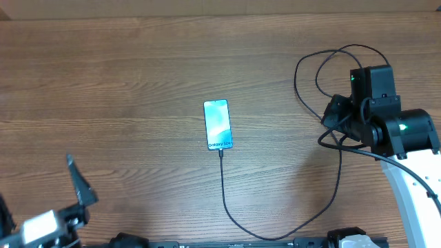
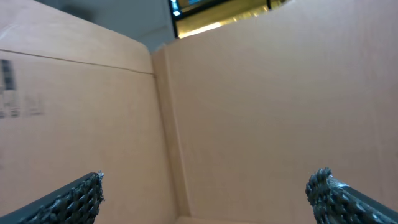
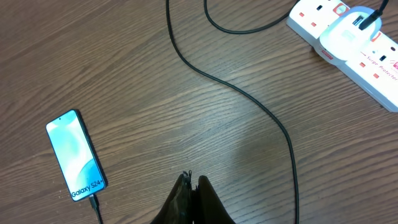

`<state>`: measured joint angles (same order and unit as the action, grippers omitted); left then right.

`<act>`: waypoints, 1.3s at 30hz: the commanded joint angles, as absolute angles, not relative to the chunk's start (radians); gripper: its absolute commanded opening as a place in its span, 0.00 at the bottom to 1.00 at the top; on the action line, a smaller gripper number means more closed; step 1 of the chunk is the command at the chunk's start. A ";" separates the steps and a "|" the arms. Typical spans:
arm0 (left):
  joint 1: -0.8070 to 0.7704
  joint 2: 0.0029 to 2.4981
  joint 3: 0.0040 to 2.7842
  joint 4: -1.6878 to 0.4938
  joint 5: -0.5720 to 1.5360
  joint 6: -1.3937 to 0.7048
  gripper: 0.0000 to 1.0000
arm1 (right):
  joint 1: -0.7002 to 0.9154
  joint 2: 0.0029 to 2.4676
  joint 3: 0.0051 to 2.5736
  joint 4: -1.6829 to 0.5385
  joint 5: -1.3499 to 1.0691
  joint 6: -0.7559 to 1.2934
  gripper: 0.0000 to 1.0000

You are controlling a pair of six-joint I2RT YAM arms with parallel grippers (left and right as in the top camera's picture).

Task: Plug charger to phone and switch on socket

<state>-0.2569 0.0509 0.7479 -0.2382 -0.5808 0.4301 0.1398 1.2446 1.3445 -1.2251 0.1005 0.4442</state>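
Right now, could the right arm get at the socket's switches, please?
Probably yes: the right gripper hovers shut near the socket, with only the charger cable lying flat on the table between them.

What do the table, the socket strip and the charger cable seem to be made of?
Table: wood or wood-look laminate, matte; grain lines show. Socket strip: probably smooth white plastic, printed markings. Charger cable: black, likely rubbery sheath; it bends loosely.

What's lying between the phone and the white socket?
Just the black charger cable, curving across bare table between phone and socket, seen in the right wrist view.
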 commanded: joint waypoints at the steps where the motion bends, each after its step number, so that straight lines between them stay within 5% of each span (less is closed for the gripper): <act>1: -0.239 0.017 0.706 -0.235 -0.583 0.440 1.00 | 0.142 1.226 1.349 -1.230 0.089 0.437 0.04; 11: -0.130 0.004 0.702 -0.228 -0.583 0.278 1.00 | 0.142 1.200 1.349 -1.234 0.084 0.396 0.04; 27: -0.059 0.007 0.670 -0.246 -0.566 -0.370 1.00 | 0.142 1.201 1.349 -1.235 0.084 0.384 0.04; 34: -0.059 0.007 0.469 -0.315 -0.490 -0.746 1.00 | 0.142 1.201 1.349 -1.231 0.083 0.384 0.04; 39: -0.059 0.007 0.245 -0.255 -0.519 -0.740 1.00 | 0.142 1.201 1.349 -1.240 0.084 0.384 0.04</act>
